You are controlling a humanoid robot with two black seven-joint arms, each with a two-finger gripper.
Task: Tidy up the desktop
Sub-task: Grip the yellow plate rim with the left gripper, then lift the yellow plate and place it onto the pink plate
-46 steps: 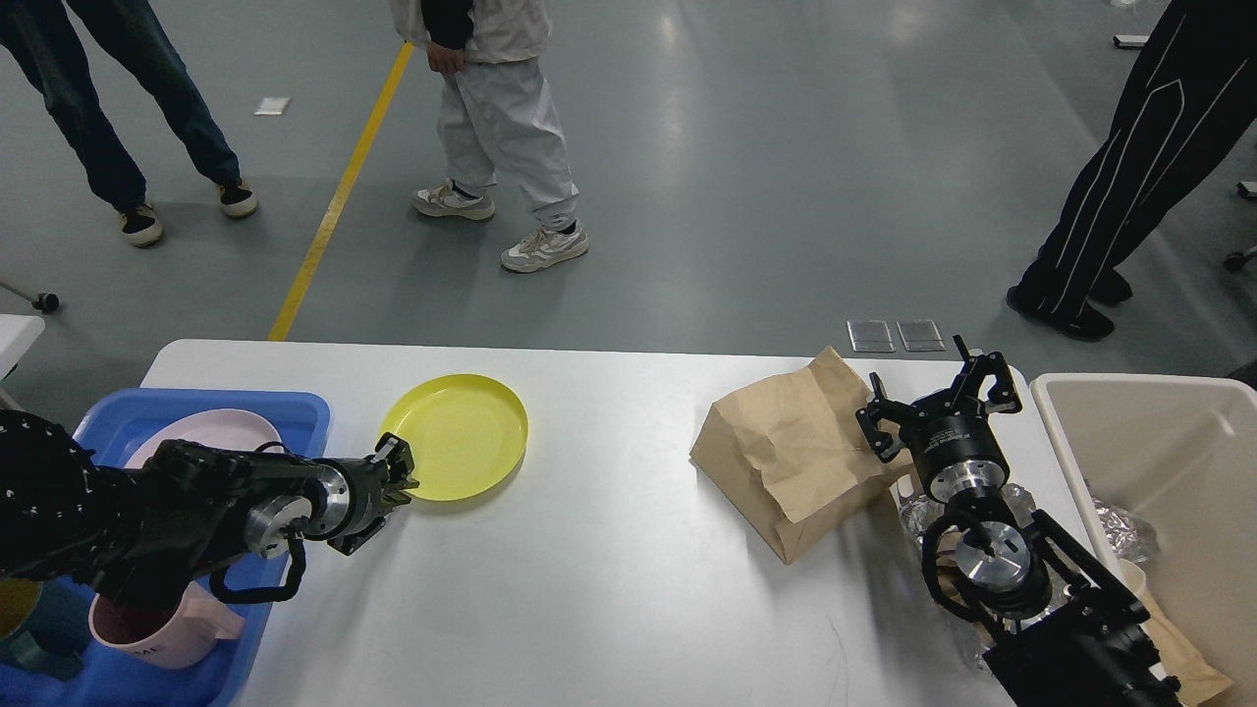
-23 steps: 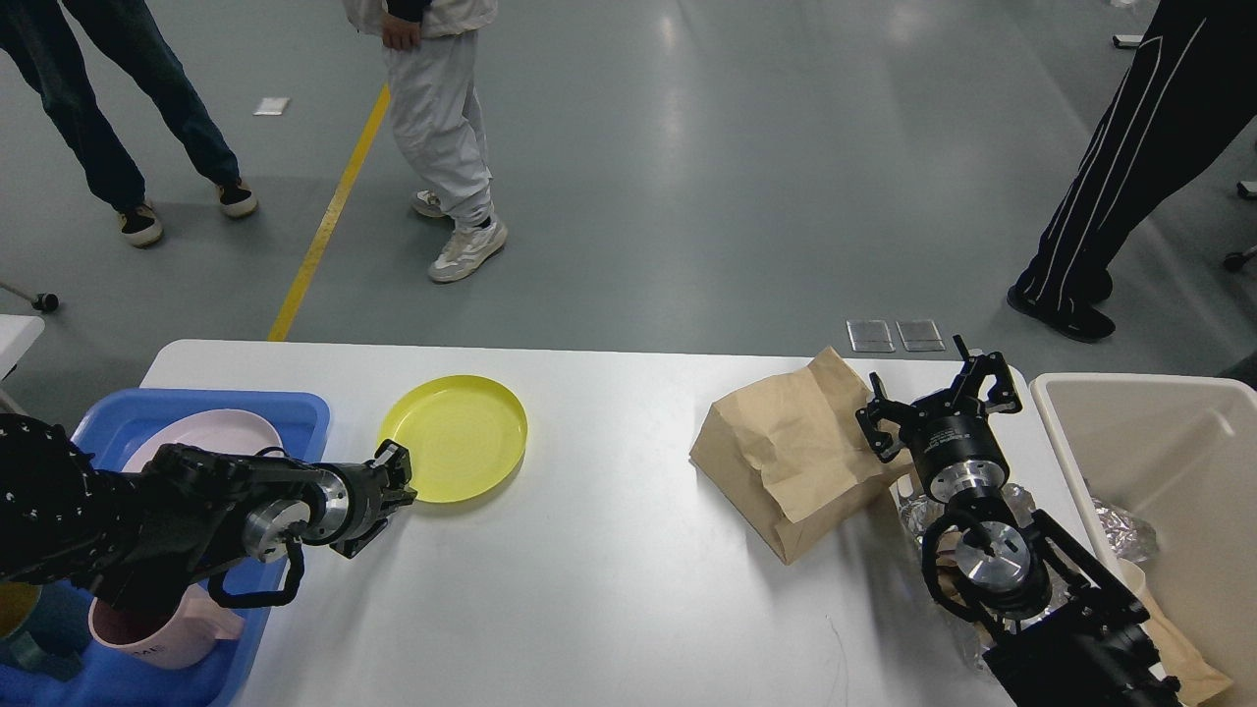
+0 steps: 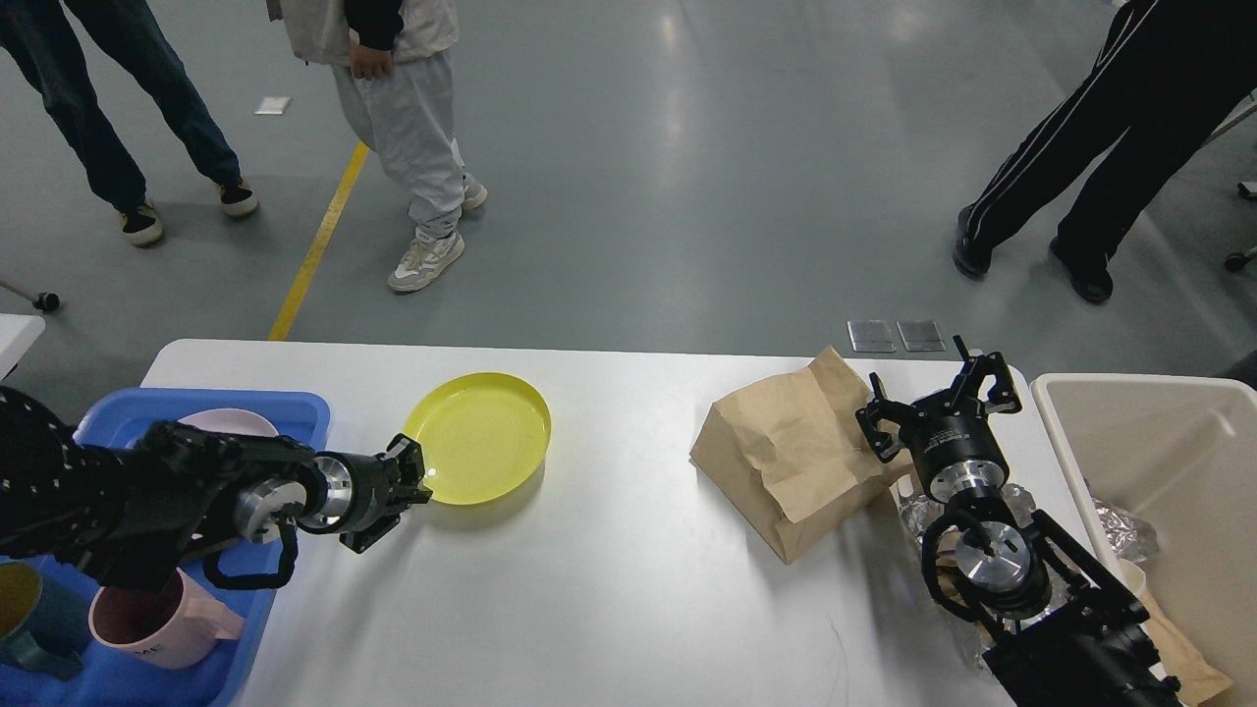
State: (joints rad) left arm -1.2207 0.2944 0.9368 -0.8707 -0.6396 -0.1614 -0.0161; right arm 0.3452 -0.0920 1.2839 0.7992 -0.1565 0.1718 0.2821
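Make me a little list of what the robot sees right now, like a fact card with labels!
Table: white desktop
Left gripper: clamped on the near-left rim of the yellow plate, which looks tilted up off the table
Right gripper: open, holding nothing, beside the brown paper bag
Blue tray: at the left edge, with a pink plate and a pink mug inside
Beige bin: at the right edge, crumpled foil inside

The pink mug (image 3: 157,621) bears small lettering, too blurred to read.
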